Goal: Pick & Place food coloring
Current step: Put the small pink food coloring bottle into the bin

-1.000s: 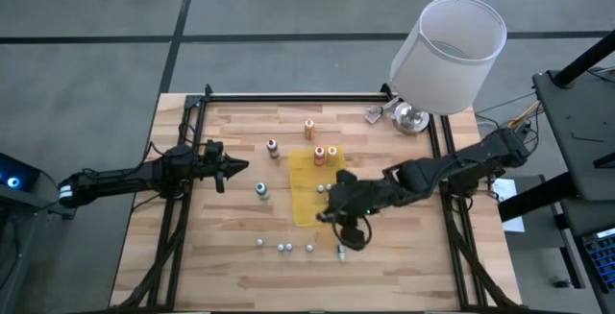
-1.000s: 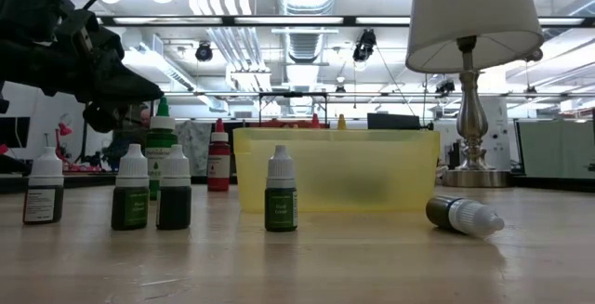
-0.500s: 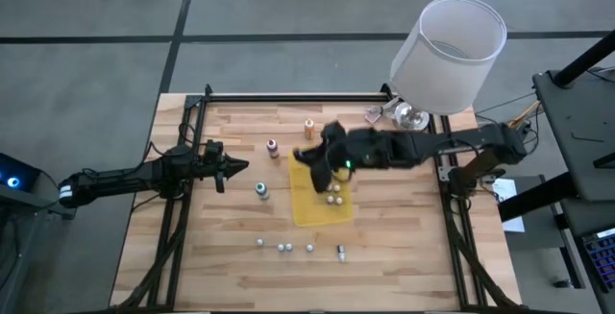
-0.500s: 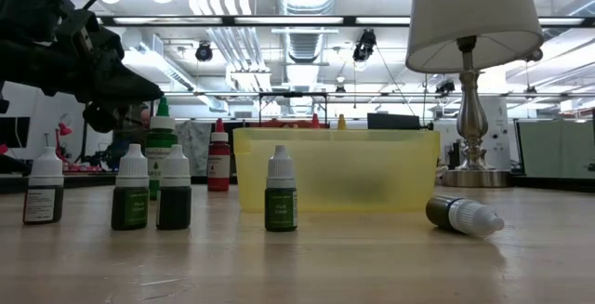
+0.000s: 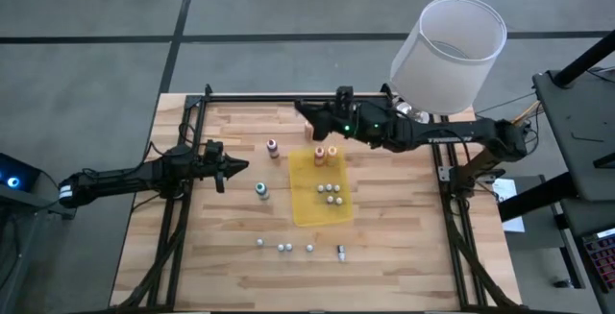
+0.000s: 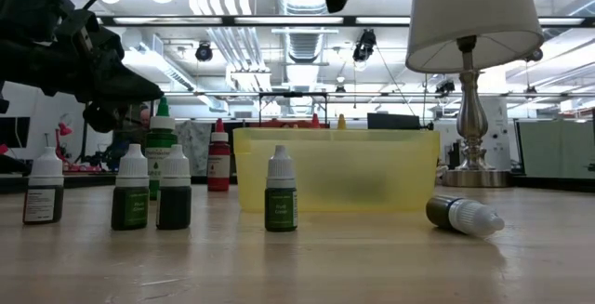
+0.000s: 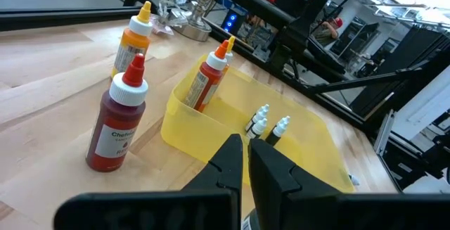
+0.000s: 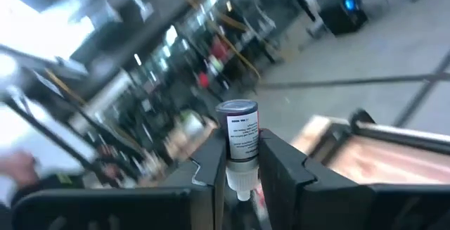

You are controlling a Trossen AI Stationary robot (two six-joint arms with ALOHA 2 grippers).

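**Bottle carried high over the far edge, tray lying back toward the middle**

Wooden worktop (image 5: pixel 384 228) boards were lit from above, with a lamp (image 5: pixel 448 53) at the far right corner. The right jaws (image 5: pixel 309 115) were raised near the far rail, clenched on a small dropper bottle (image 8: pixel 238 145) held cap-down, its long axis running along the fingers. The yellow tray (image 5: pixel 321 187) lay below and nearer the middle, so the drop was judged to call for a move back and down. Five small bottles (image 5: pixel 332 194) already stood inside, beside two orange bottles (image 5: pixel 325 154); room was left at its near end. Five small bottles (image 5: pixel 298 248) remained near the front edge, one lying flat (image 6: pixel 464 216). The left jaws (image 5: pixel 233 167) waited clenched and empty, pointing at the tray.
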